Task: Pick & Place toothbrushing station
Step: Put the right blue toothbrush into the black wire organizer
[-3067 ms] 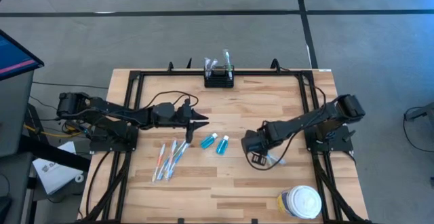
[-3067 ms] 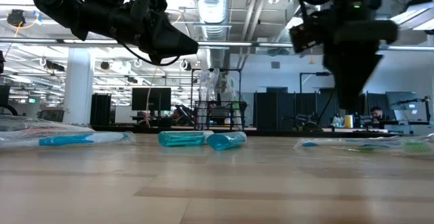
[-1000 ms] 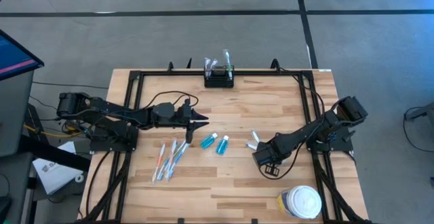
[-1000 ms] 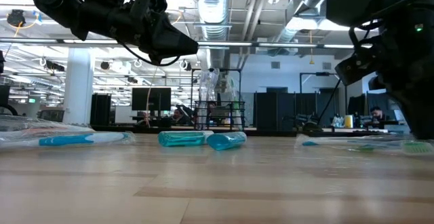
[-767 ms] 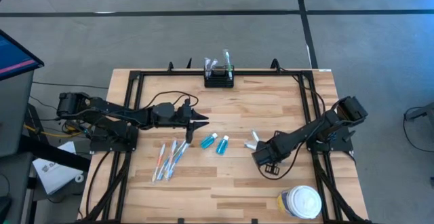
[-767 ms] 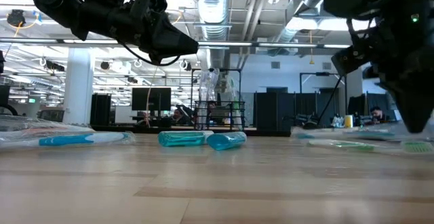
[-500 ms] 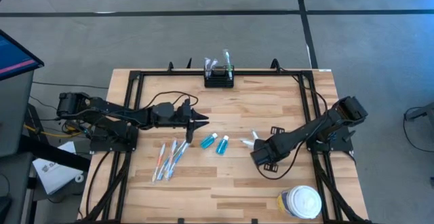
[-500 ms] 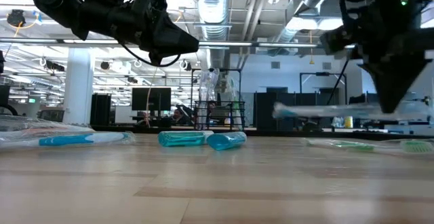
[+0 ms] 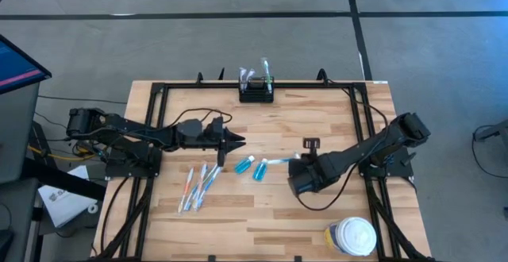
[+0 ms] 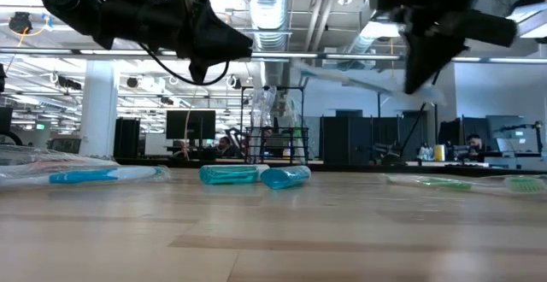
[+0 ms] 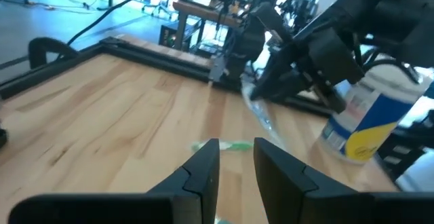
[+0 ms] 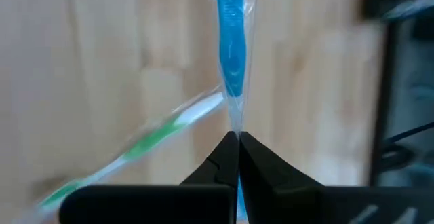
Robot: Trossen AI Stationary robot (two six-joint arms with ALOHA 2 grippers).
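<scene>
- blue toothbrush point(image 12: 230, 54) in a clear wrapper hung pinched a little in from one end between the pressed-together jaws of the right gripper point(image 12: 237, 142), held above the wood near the table's middle.
- the station point(image 9: 257, 92), a black caddy, stood at the table's 12 o'clock edge, against the black frame point(image 9: 159, 95), well apart from the right gripper point(image 9: 295, 160).
- judged best practice: carry the brush high and slowly, since a pinch on thin wrapper could slip or let it swing; turn it upright before lowering into the caddy's open top.
- the caddy already held wrapped items, so the free slot looked narrow; i couldn't tell which slot was open.
- the left gripper point(image 9: 236, 142) hovered at about 9 o'clock of the middle, jaws spread a little and empty.
- two blue bottles point(image 9: 252, 167) lay just under the route's start; a green toothbrush point(image 12: 146, 142) lay on the wood below the grip.
- open wood ran from the middle toward 12 o'clock.
- the jar point(image 9: 350, 236) at 5 o'clock and the wrapped brushes point(image 9: 198, 187) at 7 o'clock sat clear of that path.
</scene>
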